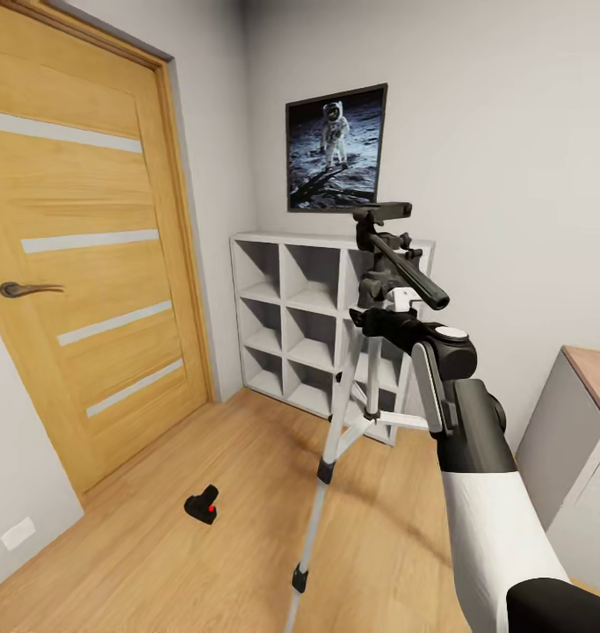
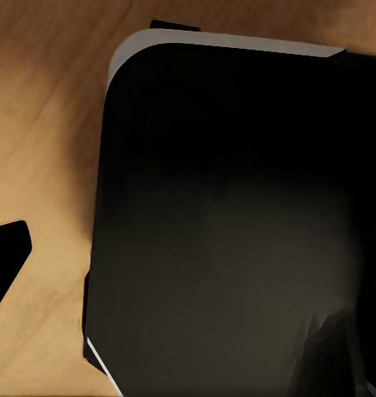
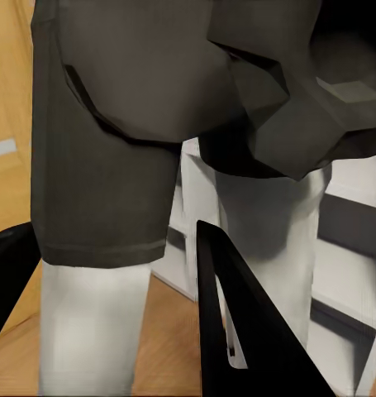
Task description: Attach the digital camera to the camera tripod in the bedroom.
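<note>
The camera tripod [image 1: 366, 387] stands on the bedroom's plank floor in front of the white cube shelving, its black head [image 1: 383, 216] and long pan handle [image 1: 415, 276] at the top. My right gripper [image 1: 380, 309] reaches in at the tripod's neck. In the right wrist view its two black fingers [image 3: 237, 331] stand either side of the grey and white tripod column [image 3: 97, 248], with a gap on one side, so the right gripper [image 3: 113, 240] is open. The digital camera [image 1: 203, 505], black with a red dot, lies on the floor left of the tripod. One dark finger [image 2: 6, 265] of my left gripper shows beside a black body panel.
An oak door [image 1: 80, 264] with a lever handle fills the left wall. White cube shelving [image 1: 291, 308] stands at the back wall under an astronaut picture [image 1: 335, 149]. A grey cabinet with a wood top [image 1: 572, 440] is at the right. The tripod's legs [image 1: 310, 527] splay over the floor.
</note>
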